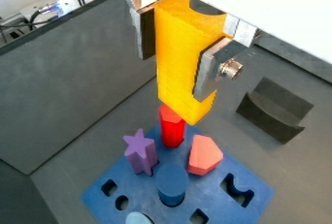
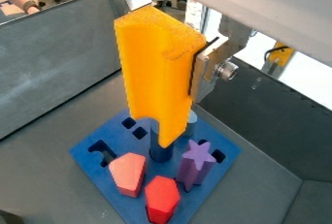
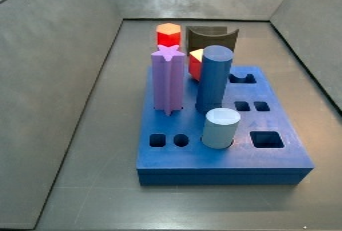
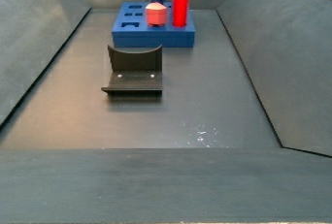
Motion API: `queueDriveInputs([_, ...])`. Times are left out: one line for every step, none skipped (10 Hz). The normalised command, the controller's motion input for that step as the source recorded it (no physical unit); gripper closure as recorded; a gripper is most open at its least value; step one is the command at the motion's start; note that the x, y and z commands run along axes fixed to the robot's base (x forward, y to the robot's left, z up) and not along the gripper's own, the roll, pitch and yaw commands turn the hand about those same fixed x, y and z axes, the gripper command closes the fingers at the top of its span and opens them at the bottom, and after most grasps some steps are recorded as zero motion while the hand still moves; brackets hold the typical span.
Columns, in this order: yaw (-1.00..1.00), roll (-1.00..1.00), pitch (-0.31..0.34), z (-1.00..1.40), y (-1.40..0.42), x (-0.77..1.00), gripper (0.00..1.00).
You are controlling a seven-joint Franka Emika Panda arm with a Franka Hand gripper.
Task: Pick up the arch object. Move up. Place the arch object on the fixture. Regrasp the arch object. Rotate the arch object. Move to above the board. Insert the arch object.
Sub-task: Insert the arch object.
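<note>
In both wrist views my gripper [image 1: 178,58] is shut on the arch object [image 1: 180,44], a bright yellow-orange block held upright with its scooped end up between the silver fingers [image 2: 208,71]. The arch object [image 2: 155,73] hangs well above the blue board [image 1: 104,194], over its pegs. The dark fixture [image 1: 275,107] stands on the floor beside the board and bears nothing [image 4: 134,68]. Neither side view shows the gripper or the arch object.
The board [image 3: 221,160] carries a purple star peg [image 3: 167,75], a blue cylinder [image 3: 217,75], a pale-blue cylinder [image 3: 222,128] and red pegs [image 4: 182,3]. Several of its holes are open [image 3: 266,138]. Sloping grey walls [image 4: 39,63] enclose the floor.
</note>
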Motion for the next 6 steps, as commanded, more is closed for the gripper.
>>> queueDriveInputs([0.0,0.19,0.093,-0.15,0.09,1.0,1.0])
queueDriveInputs([0.01,0.31,0.189,-0.29,0.12,1.0,1.0])
queueDriveInputs([0.02,0.34,0.25,-0.3,0.12,1.0,1.0])
queueDriveInputs([0.02,0.3,0.22,-0.22,0.07,1.0,1.0])
queueDriveInputs([0.01,0.24,0.153,-0.09,0.0,1.0,1.0])
queueDriveInputs([0.0,0.12,0.073,0.0,0.0,1.0,1.0])
